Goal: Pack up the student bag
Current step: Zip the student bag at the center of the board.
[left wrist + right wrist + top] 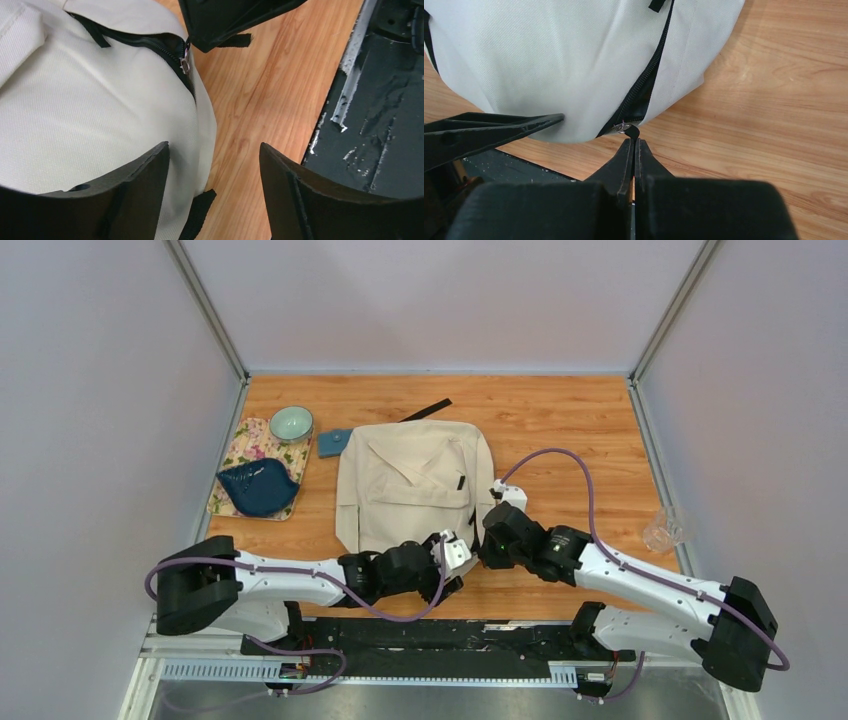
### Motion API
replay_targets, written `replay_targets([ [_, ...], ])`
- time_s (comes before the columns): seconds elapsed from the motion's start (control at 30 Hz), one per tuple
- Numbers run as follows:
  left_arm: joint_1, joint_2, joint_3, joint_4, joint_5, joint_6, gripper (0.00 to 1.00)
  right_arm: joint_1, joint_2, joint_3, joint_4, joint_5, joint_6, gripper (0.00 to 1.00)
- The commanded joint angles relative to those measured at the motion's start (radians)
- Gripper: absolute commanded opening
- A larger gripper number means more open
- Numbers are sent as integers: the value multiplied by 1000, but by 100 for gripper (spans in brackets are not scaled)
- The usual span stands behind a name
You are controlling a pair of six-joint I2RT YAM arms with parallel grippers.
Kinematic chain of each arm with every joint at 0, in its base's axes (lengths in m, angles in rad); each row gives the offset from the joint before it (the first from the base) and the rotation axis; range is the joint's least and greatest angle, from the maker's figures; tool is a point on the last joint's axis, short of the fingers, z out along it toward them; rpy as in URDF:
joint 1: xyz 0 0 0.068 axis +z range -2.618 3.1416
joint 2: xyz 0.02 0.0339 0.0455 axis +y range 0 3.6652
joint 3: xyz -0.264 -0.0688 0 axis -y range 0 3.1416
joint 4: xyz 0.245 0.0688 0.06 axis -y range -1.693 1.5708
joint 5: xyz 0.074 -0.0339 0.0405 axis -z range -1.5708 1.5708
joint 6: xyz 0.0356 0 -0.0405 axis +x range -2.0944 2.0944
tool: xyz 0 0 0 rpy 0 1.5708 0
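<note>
Toward the front edge of the wooden worktop (560, 420), pinching the black zipper pull (630, 131) of the large cream-beige fabric backpack (410, 490) in the right gripper (634, 145), holding the left gripper (214, 146) spread alongside, seemingly only unzipping, packing nothing yet.

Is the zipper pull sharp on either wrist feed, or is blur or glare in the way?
Right wrist: zipper pull sharp, pinched in the right tool, tool body soft. Left wrist: pull crisp too, left tool blurred, mild sheen on the black base plate. Top external: even light, no glare, pull too small.
</note>
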Motion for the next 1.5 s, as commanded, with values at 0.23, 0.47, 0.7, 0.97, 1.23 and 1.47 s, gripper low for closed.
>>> replay_targets([
  [0.23, -7, 124, 14, 42, -113, -61, 17, -4, 9, 1, 27, -4, -13, 0],
  [0.47, -7, 107, -38, 28, -88, -98, 0, -4, 104, 24, 32, 47, -25, 0],
  [0.7, -7, 47, -151, 37, 11, -167, 0, -22, 210, 102, 24, 113, -57, 0],
  [0.97, -7, -42, -303, 46, 76, -251, 0, -76, 288, 163, 42, 130, -94, 0],
  [1.23, -7, -101, -322, 31, 53, -256, 0, -74, 276, 119, 110, -13, -102, 0],
  [1.47, -7, -69, -245, 19, 54, -257, 0, -76, 71, -19, 156, -77, 31, 50],
])
